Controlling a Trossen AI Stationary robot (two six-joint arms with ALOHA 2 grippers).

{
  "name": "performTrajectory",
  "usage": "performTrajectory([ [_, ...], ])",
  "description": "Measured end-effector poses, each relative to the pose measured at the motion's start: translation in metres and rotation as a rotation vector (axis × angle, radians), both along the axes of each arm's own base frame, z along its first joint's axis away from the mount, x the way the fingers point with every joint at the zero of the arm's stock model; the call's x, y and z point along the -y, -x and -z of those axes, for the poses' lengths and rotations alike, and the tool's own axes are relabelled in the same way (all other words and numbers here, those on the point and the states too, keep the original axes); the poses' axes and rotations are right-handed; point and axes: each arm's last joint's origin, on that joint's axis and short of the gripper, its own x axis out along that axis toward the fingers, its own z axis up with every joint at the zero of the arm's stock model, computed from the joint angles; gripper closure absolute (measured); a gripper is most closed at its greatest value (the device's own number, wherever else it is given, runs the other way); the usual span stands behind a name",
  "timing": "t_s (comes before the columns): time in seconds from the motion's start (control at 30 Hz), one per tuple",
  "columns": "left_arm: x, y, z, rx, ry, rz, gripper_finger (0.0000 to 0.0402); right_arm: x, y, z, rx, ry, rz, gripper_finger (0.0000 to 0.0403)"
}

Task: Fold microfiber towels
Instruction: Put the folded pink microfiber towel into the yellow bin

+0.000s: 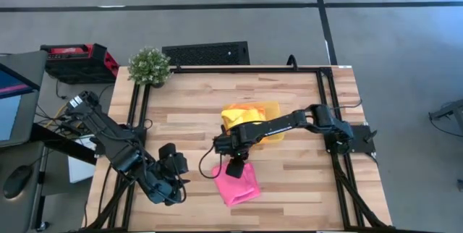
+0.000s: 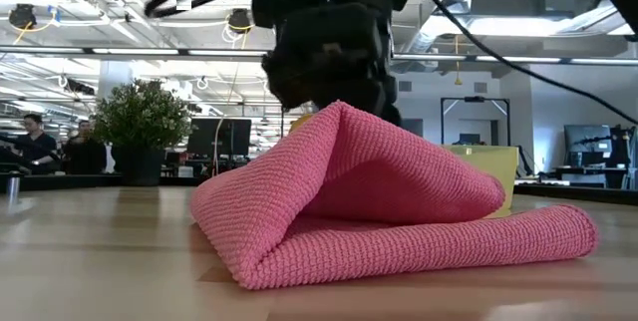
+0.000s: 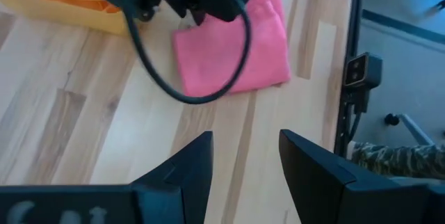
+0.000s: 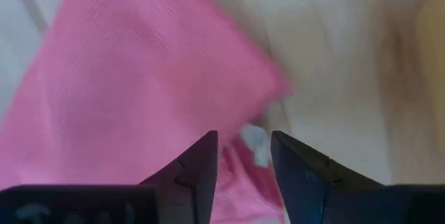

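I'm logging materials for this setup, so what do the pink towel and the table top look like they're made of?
The pink towel looks like soft, matte microfiber: the low view shows a fine knitted, nubby weave and rounded, limp folds. The table top looks like pale butcher-block wood with a smooth finish, judging by its jointed planks and grain; the finish itself is hard to confirm.

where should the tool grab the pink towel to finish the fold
Probably the raised top layer of the pink towel, coming down from above. In the low view that layer humps up off the lower one, leaving a gap a finger could slip into, while the rest lies flat on the table. The right tool hangs open just above it; the left tool waits open to the side.
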Motion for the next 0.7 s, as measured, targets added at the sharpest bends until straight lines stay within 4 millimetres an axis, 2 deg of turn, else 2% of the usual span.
performTrajectory([
  [0.13, -0.001, 0.001, 0.001, -0.009, -0.009, -0.001, 0.0245, -0.005, 0.002, 0.007, -0.034, -0.002, -0.013, 0.0245],
  [0.53, -0.001, 0.001, 0.001, -0.009, -0.009, -0.002, 0.0245, -0.034, 0.007, 0.006, -0.018, -0.02, -0.081, 0.0248],
  [0.7, -0.001, 0.001, 0.001, -0.009, -0.009, -0.002, 0.0245, -0.032, 0.007, 0.006, -0.009, 0.018, -0.12, 0.0248],
])
